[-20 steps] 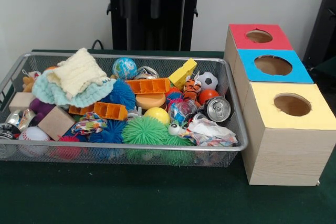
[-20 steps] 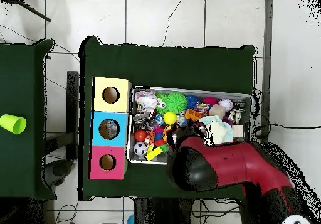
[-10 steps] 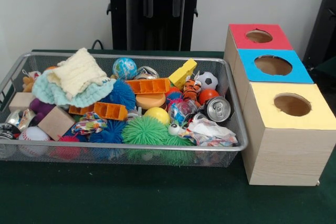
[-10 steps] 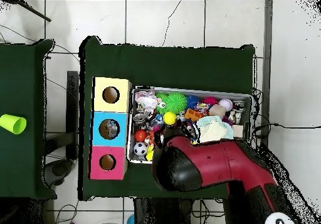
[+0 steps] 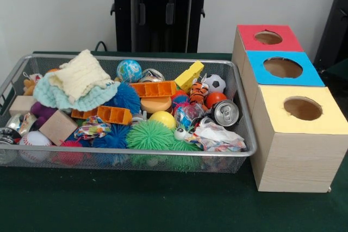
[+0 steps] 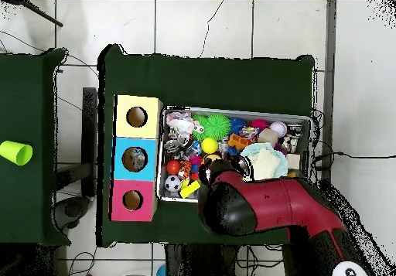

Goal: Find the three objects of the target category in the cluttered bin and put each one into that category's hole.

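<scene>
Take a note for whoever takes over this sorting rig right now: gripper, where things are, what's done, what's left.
Gripper: raised high above the bin's far side, holding nothing that shows; it is open.
Bin: piled full, including a soda can, a soccer ball and a green spiky ball.
Boxes beside the bin: red hole, blue hole, yellow hole.
Done: unclear. The overhead view shows something inside the blue hole; the other two look dark.
Left: pick out the target items and drop each into its hole.
</scene>
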